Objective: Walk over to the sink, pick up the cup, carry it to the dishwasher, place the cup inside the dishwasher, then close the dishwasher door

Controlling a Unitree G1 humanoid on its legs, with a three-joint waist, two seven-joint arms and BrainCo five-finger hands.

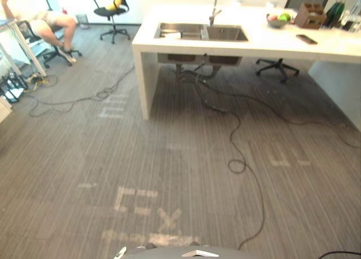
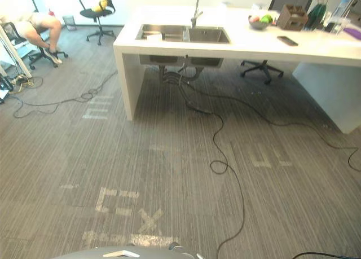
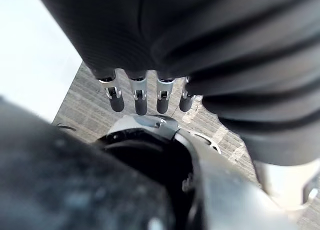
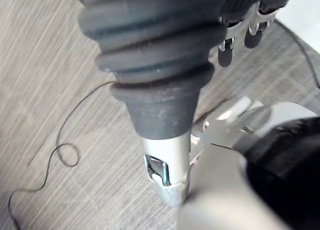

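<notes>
the left hand [image 3: 140, 100] is seen hanging with its fingers [image 3: 163, 100] straight and side by side, and nothing is held in them; grey carpet [image 3: 80, 107] is seen just past the fingertips. the right hand [image 4: 226, 52] is likewise seen with its fingers [image 4: 253, 34] loosely straight and nothing is gripped, with the same carpet beyond them.

well ahead of both sets of fingers, across a wide stretch of carpet, a white counter [image 1: 169, 51] is set, and a steel sink [image 1: 225, 33] with two basins is sunk into it. a pale object [image 1: 172, 35] is seen in the left basin, well apart from either hand; whether it is the cup cannot be told. a tap [image 1: 215, 12] is mounted behind the sink. further along the counter a bowl of fruit [image 1: 277, 20], a wooden box [image 1: 311, 14] and a flat dark object [image 1: 306, 39] are laid out. off to the left-hand side, a black office chair [image 1: 111, 13] is parked, and a seated person [image 1: 48, 22] is seen beside a desk.
</notes>
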